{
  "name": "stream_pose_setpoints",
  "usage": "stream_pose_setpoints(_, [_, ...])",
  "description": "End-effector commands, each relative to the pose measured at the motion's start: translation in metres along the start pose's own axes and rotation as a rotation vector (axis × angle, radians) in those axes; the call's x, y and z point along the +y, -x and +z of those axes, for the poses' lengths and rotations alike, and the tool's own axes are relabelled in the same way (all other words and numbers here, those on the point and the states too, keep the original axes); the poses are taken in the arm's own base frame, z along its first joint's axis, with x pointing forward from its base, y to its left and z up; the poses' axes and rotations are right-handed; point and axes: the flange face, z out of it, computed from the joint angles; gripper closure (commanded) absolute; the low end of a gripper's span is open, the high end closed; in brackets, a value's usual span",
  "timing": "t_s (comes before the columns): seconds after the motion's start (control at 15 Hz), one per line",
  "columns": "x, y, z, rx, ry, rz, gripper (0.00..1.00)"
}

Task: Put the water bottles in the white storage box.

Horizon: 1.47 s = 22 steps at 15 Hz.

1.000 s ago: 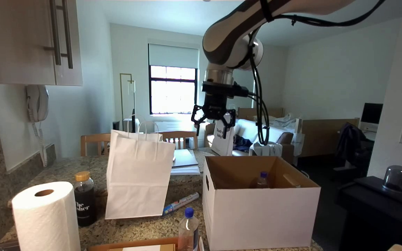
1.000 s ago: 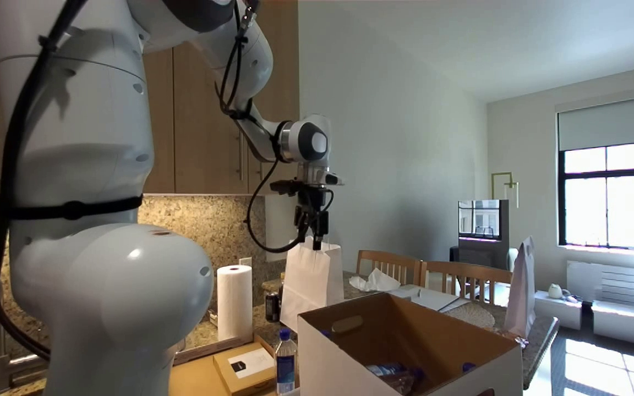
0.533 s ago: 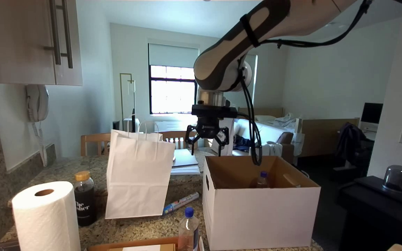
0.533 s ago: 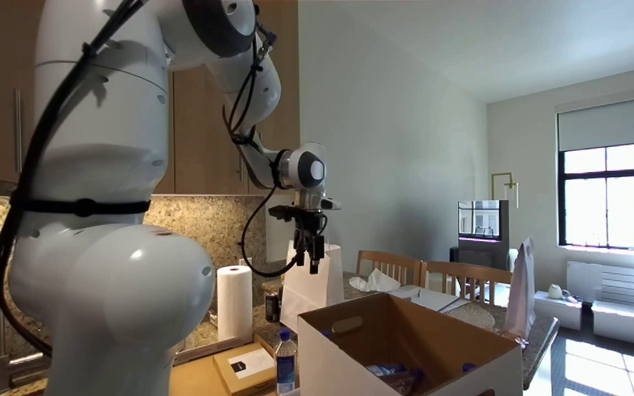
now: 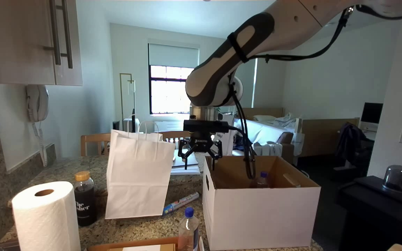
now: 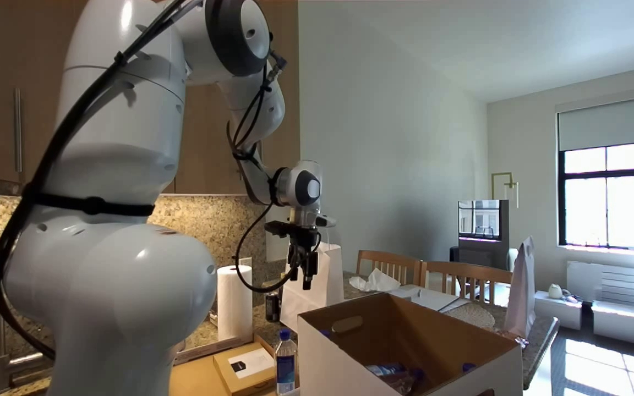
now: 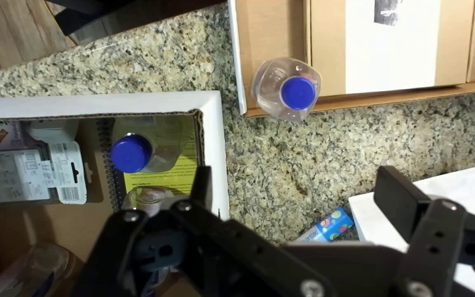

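Note:
The white storage box [image 5: 260, 219] stands open on the counter; it also shows in the wrist view [image 7: 216, 165]. Several blue-capped water bottles are inside it, such as one upright bottle [image 7: 131, 153] and one lying bottle [image 6: 386, 369]. One water bottle [image 5: 188, 230] stands upright outside, beside the box, at the corner of a shallow cardboard tray; it also shows in the wrist view [image 7: 272, 88]. My gripper [image 5: 199, 166] is open and empty, in the air near the box's edge, above and apart from the outside bottle. In the wrist view its fingers [image 7: 297, 181] are spread wide.
A white paper bag [image 5: 140, 177] stands beside the box, with a patterned tube [image 5: 181, 204] on the counter between. A paper towel roll [image 5: 47, 219] and a dark bottle with an orange lid [image 5: 84, 202] stand farther off. The cardboard tray [image 7: 254, 49] holds a flat carton [image 6: 245, 368].
My gripper has come down steadily, shifting a little toward the white bag. It has stayed open. The bottles and the box have not moved.

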Motion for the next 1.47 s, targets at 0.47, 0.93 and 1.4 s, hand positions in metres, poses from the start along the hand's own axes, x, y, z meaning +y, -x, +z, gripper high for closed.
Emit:
stream_pose_setpoints(0.47, [-0.039,0.024,0.026,0.058,0.084,-0.082,0.00])
stream_pose_setpoints(0.93, [-0.062,0.023,0.064,0.028,0.153,-0.146,0.00])
stream_pose_setpoints(1.4, [-0.054,0.022,0.105,-0.064,0.255,-0.209,0.00])
